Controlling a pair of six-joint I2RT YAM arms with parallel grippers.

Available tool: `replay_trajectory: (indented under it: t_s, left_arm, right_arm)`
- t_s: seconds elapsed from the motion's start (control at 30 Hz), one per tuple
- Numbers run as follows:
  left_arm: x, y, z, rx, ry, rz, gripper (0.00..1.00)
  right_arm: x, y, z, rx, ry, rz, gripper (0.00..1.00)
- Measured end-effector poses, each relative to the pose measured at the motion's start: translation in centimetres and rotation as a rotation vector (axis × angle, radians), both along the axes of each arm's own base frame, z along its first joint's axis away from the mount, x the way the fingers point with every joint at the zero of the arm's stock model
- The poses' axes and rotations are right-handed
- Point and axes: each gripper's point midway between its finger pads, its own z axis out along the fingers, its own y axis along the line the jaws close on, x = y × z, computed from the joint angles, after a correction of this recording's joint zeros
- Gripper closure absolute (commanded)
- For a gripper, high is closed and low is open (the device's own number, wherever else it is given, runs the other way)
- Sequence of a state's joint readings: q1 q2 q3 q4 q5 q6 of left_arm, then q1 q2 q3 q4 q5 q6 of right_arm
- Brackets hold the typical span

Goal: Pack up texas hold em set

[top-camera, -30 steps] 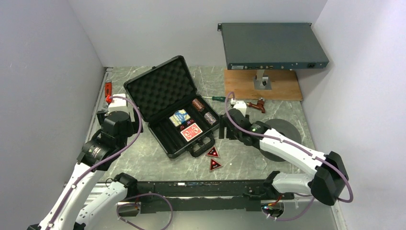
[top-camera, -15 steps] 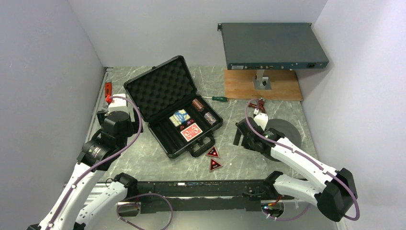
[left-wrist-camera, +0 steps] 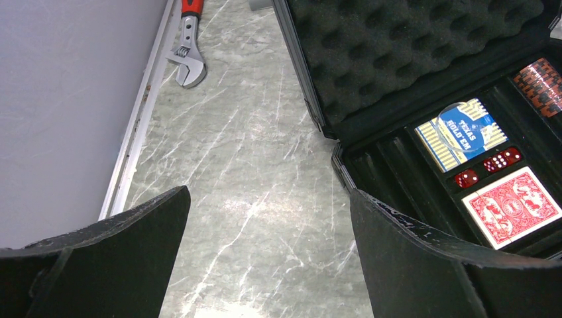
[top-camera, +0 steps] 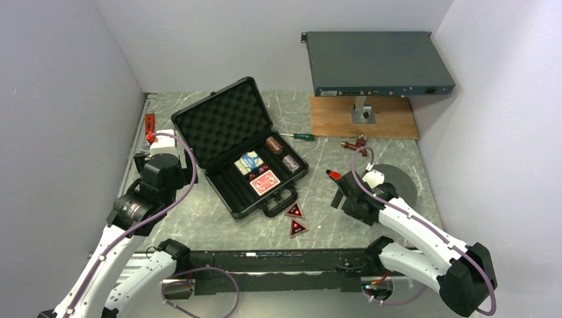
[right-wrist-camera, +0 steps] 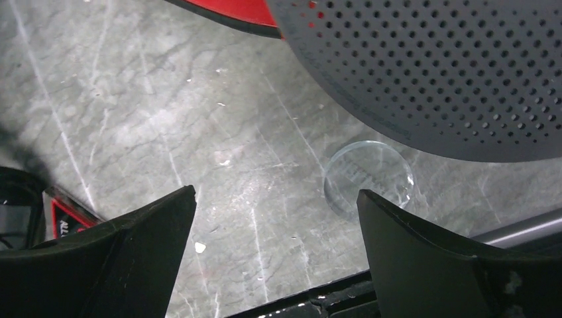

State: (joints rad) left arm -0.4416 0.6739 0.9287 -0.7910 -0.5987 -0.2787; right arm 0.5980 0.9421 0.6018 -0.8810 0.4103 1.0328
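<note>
The briefcase [top-camera: 228, 129] is lying open on the worktop [top-camera: 199, 222] to receive the remaining pieces, two triangular tokens [top-camera: 295, 212] are sitting loose just beside its handle [top-camera: 277, 201] (not yet packed), and the left fingers [left-wrist-camera: 106, 258] and right fingers [right-wrist-camera: 132, 258] are both standing spread, holding nothing.

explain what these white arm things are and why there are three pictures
They are two robot arms bolted to a table, each ending in a two-finger claw. One picture looks down from above; the other two come from cameras on the wrists, showing the left gripper and the right gripper. Both are open and hold nothing. On the table: an open black case with cards inside, two red triangles near its handle, a wrench, a grey box at the back and a dark round disc.
</note>
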Motion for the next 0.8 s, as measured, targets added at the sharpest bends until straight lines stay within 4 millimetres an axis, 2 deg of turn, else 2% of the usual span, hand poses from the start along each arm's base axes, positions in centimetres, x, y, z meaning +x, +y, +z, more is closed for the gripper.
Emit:
replay_trajectory:
  t_s: [0.27, 0.57, 0.8]
  left_arm:
    - [0.0, 0.0, 0.0, -0.001, 0.000, -0.002, 0.04]
    - [0.0, -0.1, 0.0, -0.004, 0.002, -0.007, 0.04]
    - [0.0, -0.2, -0.1, -0.003, 0.004, -0.007, 0.04]
  right_arm:
    - [-1.2, -2.2, -1.1, 0.002, 0.041, -0.174, 0.00]
    - [-1.6, -3.3, -1.2, 0.058, 0.024, -0.330, 0.00]
    - [-2.9, -4.2, -2.6, 0.097, 0.089, -0.453, 0.00]
